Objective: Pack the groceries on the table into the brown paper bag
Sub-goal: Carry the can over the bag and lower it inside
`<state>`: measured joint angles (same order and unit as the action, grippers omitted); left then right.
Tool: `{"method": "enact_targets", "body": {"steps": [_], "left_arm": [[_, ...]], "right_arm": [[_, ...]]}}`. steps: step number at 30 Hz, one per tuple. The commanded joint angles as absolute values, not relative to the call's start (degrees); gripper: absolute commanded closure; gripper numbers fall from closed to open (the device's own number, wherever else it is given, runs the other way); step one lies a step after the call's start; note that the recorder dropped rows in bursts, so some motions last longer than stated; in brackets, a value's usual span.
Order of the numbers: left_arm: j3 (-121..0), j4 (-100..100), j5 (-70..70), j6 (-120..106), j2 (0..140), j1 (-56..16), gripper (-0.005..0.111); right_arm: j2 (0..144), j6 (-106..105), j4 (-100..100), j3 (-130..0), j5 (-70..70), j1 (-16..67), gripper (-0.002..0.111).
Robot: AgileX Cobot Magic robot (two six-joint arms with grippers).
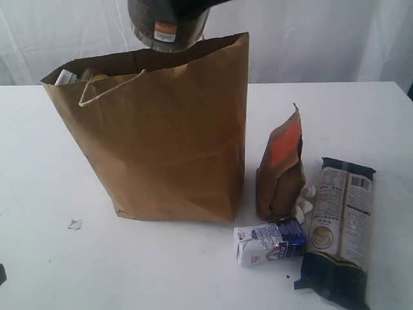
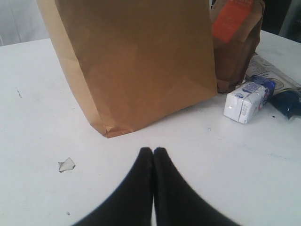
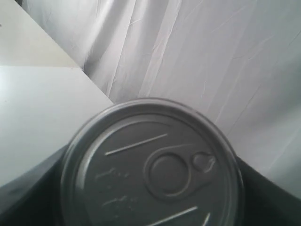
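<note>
The packing step in hand is the drop: the right gripper (image 3: pixel 150 200), jaws spread wide around the dark, round pull-tab metal can (image 1: pixel 169 27), holds it just above the open mouth of the tall kraft-brown paper bag (image 1: pixel 174 142). The can's pull-tab lid faces the wrist camera and its axis looks far from upright, exact tilt unclear. Next it should lower the can inside and release, while the left gripper (image 2: pixel 153 155), clenched and empty, hangs low over the white table (image 2: pixel 37 94).

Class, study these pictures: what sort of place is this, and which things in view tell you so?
Probably a staged test or lab setup rather than a home or shop: a plain white table, a draped white cloth backdrop, and a few groceries set out beside a brown paper bag.
</note>
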<state>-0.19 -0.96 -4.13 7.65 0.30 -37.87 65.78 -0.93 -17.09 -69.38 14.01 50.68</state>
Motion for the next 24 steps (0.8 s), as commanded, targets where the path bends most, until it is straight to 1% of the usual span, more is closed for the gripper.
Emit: {"method": "enact_targets", "body": {"steps": [1,9,18,24], "left_arm": [[0.0,-1.5,-4.3,7.5,0.0,-37.9,0.107],[0.0,-1.5,-4.3,7.5,0.0,-37.9,0.107],[0.0,-1.5,-4.3,7.5,0.0,-37.9,0.107],[0.0,-1.5,-4.3,7.5,0.0,-37.9,0.107]], "right_arm": [[69.8,-1.6,-18.2,-72.2,7.6,49.0,0.108],[75.9,-2.4,-18.2,-75.0,2.4,47.8,0.108],[79.6,-3.0,-18.2,-75.4,3.7,47.7,0.108],[81.3,-3.4,-18.2,-75.4,3.9,45.8,0.108]]}}
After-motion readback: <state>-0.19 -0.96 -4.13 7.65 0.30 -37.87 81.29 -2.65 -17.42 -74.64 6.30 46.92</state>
